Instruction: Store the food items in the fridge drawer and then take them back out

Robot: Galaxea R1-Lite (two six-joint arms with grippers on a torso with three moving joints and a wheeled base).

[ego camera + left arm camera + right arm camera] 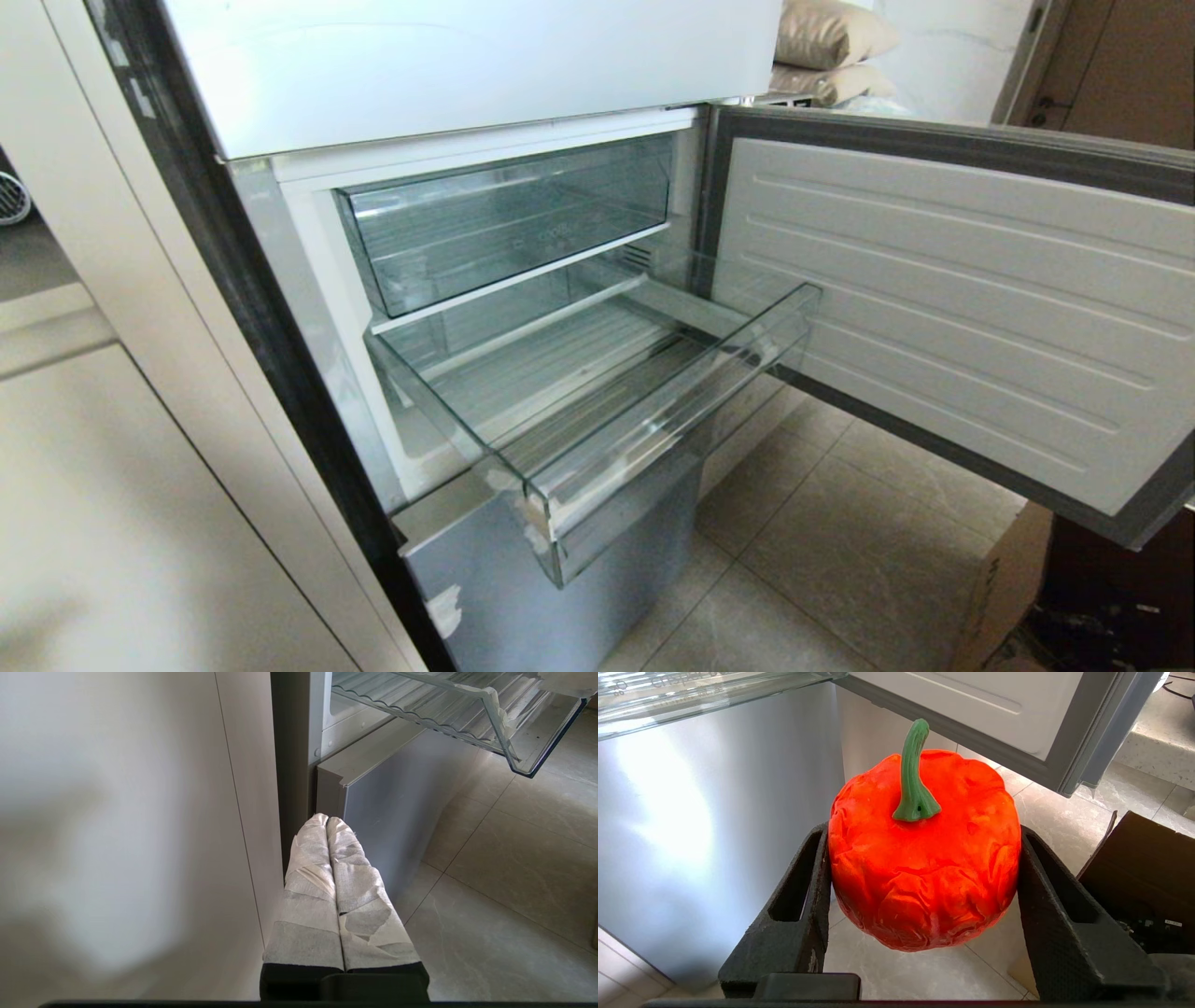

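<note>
The fridge drawer [672, 420], wide, shallow and clear, stands pulled out of the fridge with nothing in it; white tape scraps mark its near front corner. The left wrist view catches that corner [504, 732] from above. One food item [924, 882], a glossy red, round pepper-like thing with a green stem, hangs above the tiled floor. My right gripper [924, 833] is shut on it, a black finger pressed to each side. My left gripper [327, 819], its fingers wrapped in white tape, is shut on nothing, low beside the fridge's left edge. Neither arm shows in the head view.
The fridge door [952, 308] is swung wide open to the right. A deeper clear drawer [504, 224] sits pushed in above. Below is a closed steel-grey door [560, 579]. A pale cabinet panel [140, 513] stands left; a cardboard box [1008, 588] sits on the tiled floor [840, 523].
</note>
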